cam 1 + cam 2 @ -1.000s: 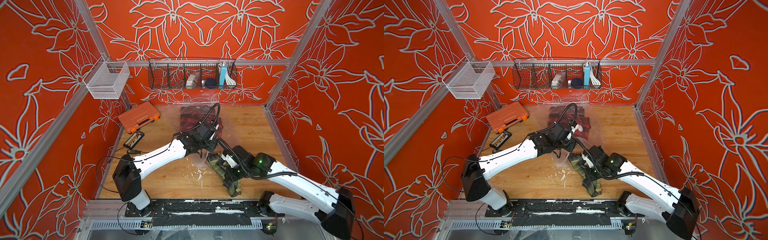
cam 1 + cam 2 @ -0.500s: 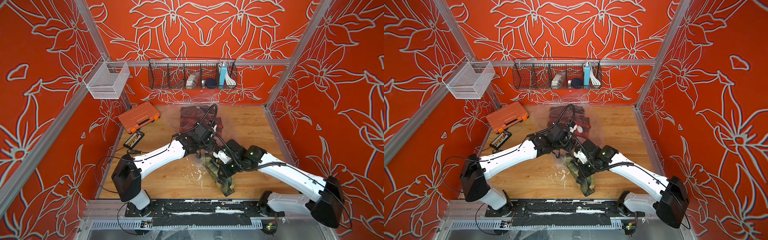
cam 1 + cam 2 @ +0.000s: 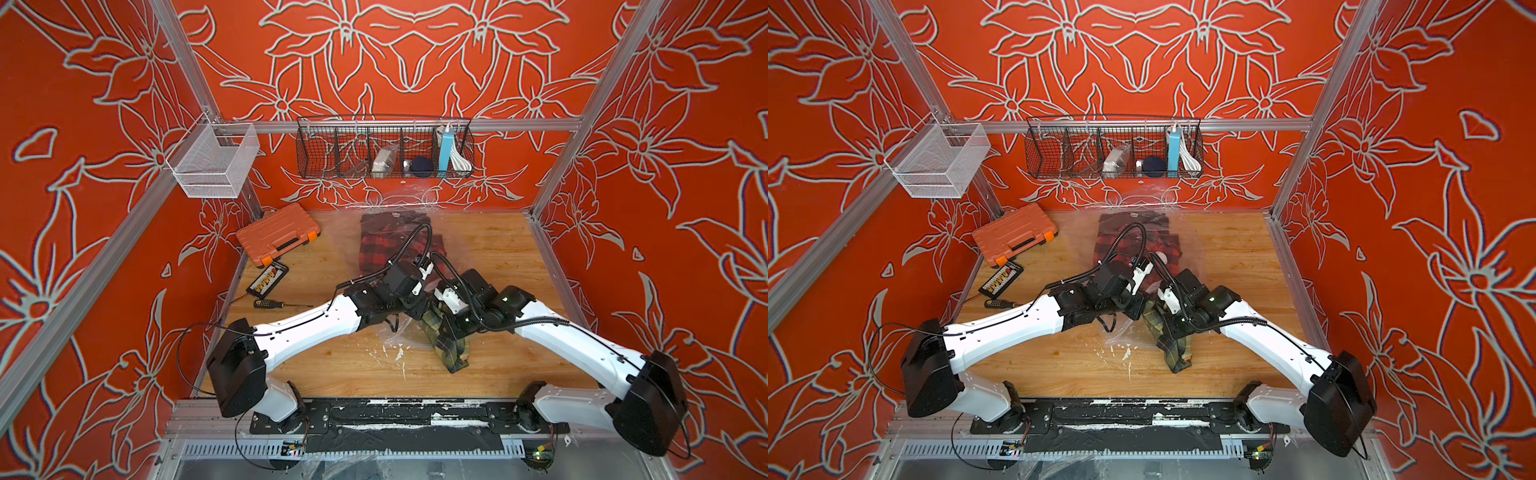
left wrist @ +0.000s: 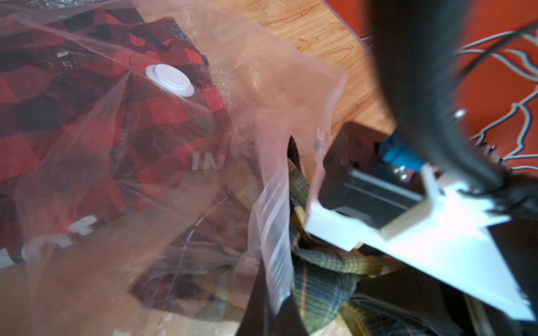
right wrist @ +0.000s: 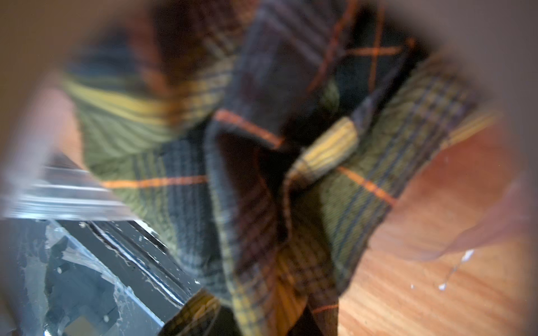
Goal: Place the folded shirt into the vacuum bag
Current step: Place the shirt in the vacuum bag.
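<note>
The vacuum bag (image 3: 469,249) (image 4: 262,101) lies clear and crinkly at the table's back middle, with a red plaid shirt (image 3: 386,245) inside and a white valve cap (image 4: 170,80) on top. My left gripper (image 3: 415,307) (image 4: 270,305) is shut on the bag's zip-seal strip (image 4: 273,232) and holds that edge up off the table. The folded shirt (image 3: 451,349) (image 3: 1173,353) (image 5: 262,174) is green-and-yellow plaid and bunched. My right gripper (image 3: 449,328) (image 5: 262,305) is shut on it, with its far end under the raised bag edge and its near end trailing on the wood.
An orange tool case (image 3: 277,233), a bit set (image 3: 268,282) and a screwdriver (image 3: 274,304) lie at the left. A black wire basket (image 3: 384,151) hangs on the back rail and a white mesh basket (image 3: 212,162) on the left rail. Both wrists are close together at mid-table.
My right arm has carried the green plaid shirt back and left, up to the left gripper and the bag's lifted edge. The left gripper kept its hold on the bag.
</note>
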